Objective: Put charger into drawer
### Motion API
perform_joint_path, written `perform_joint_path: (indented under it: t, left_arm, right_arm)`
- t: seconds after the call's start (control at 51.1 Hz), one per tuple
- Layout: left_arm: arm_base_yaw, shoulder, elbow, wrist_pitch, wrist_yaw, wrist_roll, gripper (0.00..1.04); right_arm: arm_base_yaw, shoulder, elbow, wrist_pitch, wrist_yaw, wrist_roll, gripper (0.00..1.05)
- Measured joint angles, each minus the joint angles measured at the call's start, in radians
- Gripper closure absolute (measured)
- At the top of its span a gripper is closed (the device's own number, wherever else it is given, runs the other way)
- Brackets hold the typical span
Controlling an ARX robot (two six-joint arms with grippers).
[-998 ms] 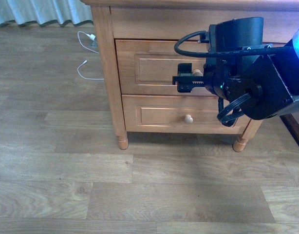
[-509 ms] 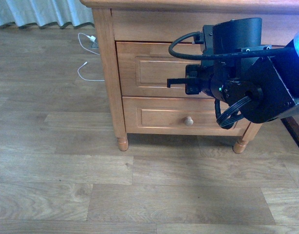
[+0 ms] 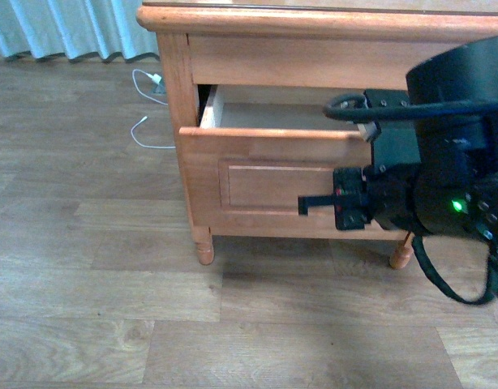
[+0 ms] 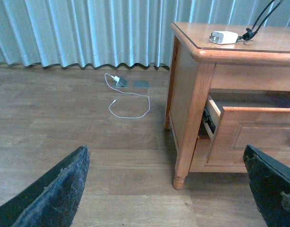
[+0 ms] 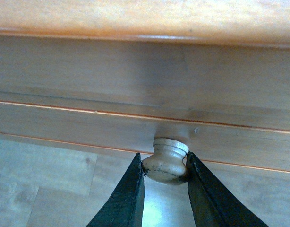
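The charger (image 4: 224, 37), a small white block with a thin black cable (image 4: 258, 21), lies on top of the nightstand (image 4: 277, 45). The drawer (image 3: 265, 182) stands pulled out, and its pale inside (image 3: 273, 113) shows behind the front panel. My right gripper (image 3: 307, 205) is at the panel front, shut on the drawer knob (image 5: 166, 161); in the right wrist view the two dark fingers (image 5: 128, 198) press on the knob from both sides. My left gripper (image 4: 165, 156) hangs open above the floor, off to the nightstand's side, with nothing between its fingers.
A thin white cable (image 4: 128, 101) with a small plug lies looped on the wooden floor (image 3: 87, 267) near the curtain (image 4: 88, 33). The nightstand's turned leg (image 3: 204, 251) stands at the front corner. The open drawer juts out over the floor.
The drawer has slid out toward me with my right gripper on its knob. The arm has drawn back with it, and the shallower drawer below is now hidden.
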Motion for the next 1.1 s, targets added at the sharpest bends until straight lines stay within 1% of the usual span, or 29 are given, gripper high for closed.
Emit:
perform_joint_path:
  t: [0.117,0.254,0.391,0.509,0.548,0.626,0.744,0.763,0.783,0.861,0.92,1.096]
  left_arm:
    - [0.000,0.000,0.000,0.000,0.000,0.000,0.06]
    - [0.000,0.000,0.000,0.000,0.000,0.000,0.06]
    - [0.000,0.000,0.000,0.000,0.000,0.000,0.06]
    - [0.000,0.000,0.000,0.000,0.000,0.000,0.06]
    - [0.000,0.000,0.000,0.000,0.000,0.000,0.06]
    - [0.000,0.000,0.000,0.000,0.000,0.000,0.06]
    - [0.000,0.000,0.000,0.000,0.000,0.000,0.06]
    - [0.000,0.000,0.000,0.000,0.000,0.000,0.06]
    - [0.000,0.000,0.000,0.000,0.000,0.000,0.06]
    - [0.000,0.000,0.000,0.000,0.000,0.000,0.06]
    - [0.000,0.000,0.000,0.000,0.000,0.000,0.06]
    - [0.000,0.000,0.000,0.000,0.000,0.000,0.06]
  right_arm:
    - [0.019,-0.102,-0.121,-0.025,-0.043,-0.002,0.84]
    - [0.042,-0.176,-0.209,-0.036,-0.060,-0.011,0.83]
    - [0.048,-0.215,-0.244,-0.026,-0.049,-0.009,0.62]
    - [0.040,-0.289,-0.274,-0.041,-0.049,-0.002,0.46]
    - [0.031,-0.334,-0.288,-0.055,-0.051,0.001,0.38]
    - [0.011,-0.413,-0.308,-0.090,-0.056,0.007,0.28]
    - [-0.041,-0.573,-0.333,-0.174,-0.075,0.009,0.08]
    - [-0.046,-0.588,-0.335,-0.183,-0.077,0.009,0.07]
    - [-0.056,-0.618,-0.338,-0.200,-0.081,0.009,0.06]
    - [-0.098,-0.732,-0.351,-0.268,-0.099,-0.002,0.09]
    - [-0.133,-0.838,-0.369,-0.314,-0.130,-0.028,0.08]
    - [-0.203,-1.034,-0.416,-0.420,-0.202,-0.090,0.08]
